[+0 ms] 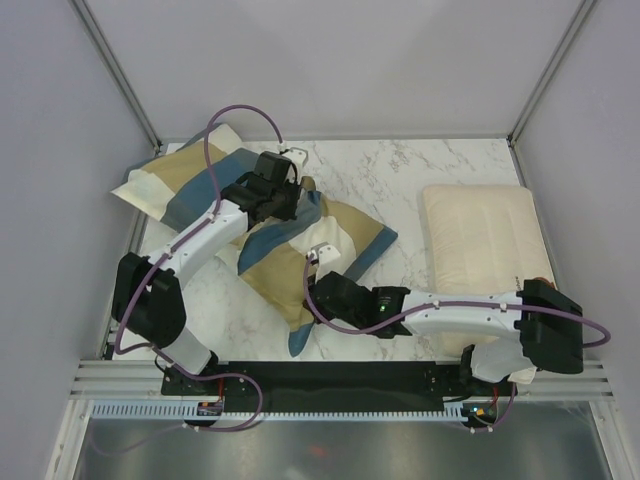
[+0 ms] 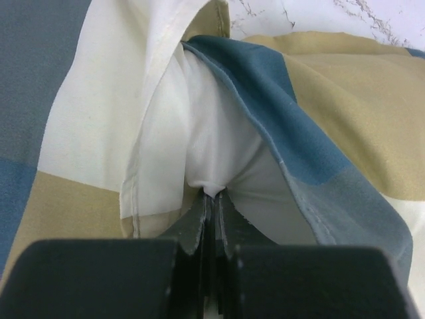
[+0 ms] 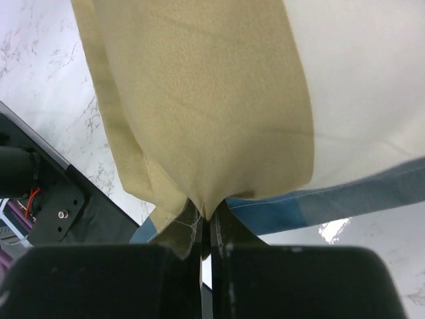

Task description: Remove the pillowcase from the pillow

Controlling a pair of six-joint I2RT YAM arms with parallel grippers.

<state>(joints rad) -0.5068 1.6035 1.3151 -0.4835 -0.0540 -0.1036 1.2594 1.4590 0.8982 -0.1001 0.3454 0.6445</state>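
Both pairs of jaws stood pressed together on cloth. The left gripper [image 2: 211, 199] pinched a fold of plain white fabric, the pillow [image 2: 212, 143], where it showed in the mouth of the pillowcase [image 2: 345, 106], between a cream flap on one side and a blue hem on the other. The right gripper [image 3: 206, 219] was clamped on a tan block of the pillowcase close to a blue strip, the cloth gathered into a point at the fingertips.

Seen from above, the pillowcase lay across the left half of the marble table [image 1: 400, 170], running from the far left corner toward the middle. The pillow was almost wholly hidden inside it. A second, cream pillow [image 1: 478, 235] lay well apart on the right side of the table, touched by neither arm. A black base plate [image 1: 340, 378] ran along the near edge between the two arm bases.

The left arm rose from its base and bent inward, its wrist over the middle of the pillowcase. The right arm lay low and stretched leftward across the table, its gripper at the near right part of the pillowcase.
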